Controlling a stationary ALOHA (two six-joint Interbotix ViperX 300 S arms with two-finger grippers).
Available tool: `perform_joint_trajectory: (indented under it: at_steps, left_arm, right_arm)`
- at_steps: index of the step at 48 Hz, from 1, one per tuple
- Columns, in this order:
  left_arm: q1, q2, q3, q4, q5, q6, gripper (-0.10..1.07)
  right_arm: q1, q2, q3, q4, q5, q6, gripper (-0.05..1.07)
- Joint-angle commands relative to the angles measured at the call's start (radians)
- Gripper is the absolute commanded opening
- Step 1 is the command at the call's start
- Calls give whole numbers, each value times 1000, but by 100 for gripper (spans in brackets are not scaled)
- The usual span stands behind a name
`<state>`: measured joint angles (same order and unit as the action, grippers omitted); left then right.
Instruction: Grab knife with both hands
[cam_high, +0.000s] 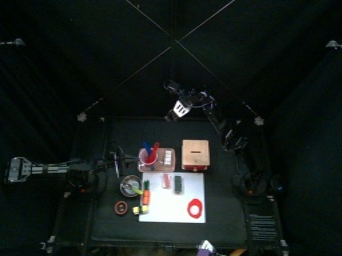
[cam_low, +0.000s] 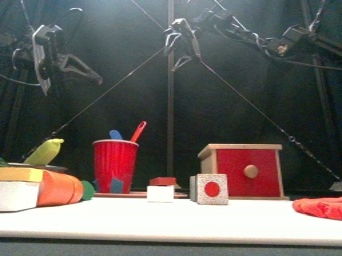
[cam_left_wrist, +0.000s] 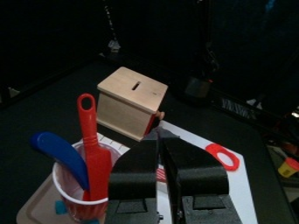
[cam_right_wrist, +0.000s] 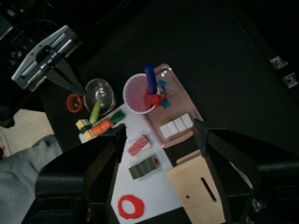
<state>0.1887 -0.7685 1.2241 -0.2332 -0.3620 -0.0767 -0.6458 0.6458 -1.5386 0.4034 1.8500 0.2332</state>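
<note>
Yellow-and-white block (cam_low: 30, 188) sat closest in the front view, beside the red cup (cam_low: 115, 165). From above, a white mat (cam_high: 181, 197) showed. Left gripper (cam_left_wrist: 162, 147) hung near the cup's red utensil (cam_left_wrist: 91, 140), perhaps the knife, jaws together. Right gripper (cam_right_wrist: 158, 144) hovered high, jaws apart.

The cup (cam_left_wrist: 79, 188) looks like glossy red plastic, as does one of the utensils (cam_left_wrist: 89, 144) in it. The box (cam_left_wrist: 131, 101) is pale matt wood with a red-painted front. The table (cam_low: 174, 222) is matt.
</note>
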Motion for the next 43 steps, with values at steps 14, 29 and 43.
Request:
perform_joint_trajectory:
  at_steps: [14,29,43]
  left_arm:
    - [0,-2,-17,0,20,-2,39]
    - [3,-2,-21,0,20,-2,39]
    - [8,-2,-28,0,20,-2,39]
  right_arm:
    - [6,-117,51,-60,3,0,94]
    - [26,-374,535,-147,-20,-12,94]
    - [95,-563,992,-279,-107,-101,94]
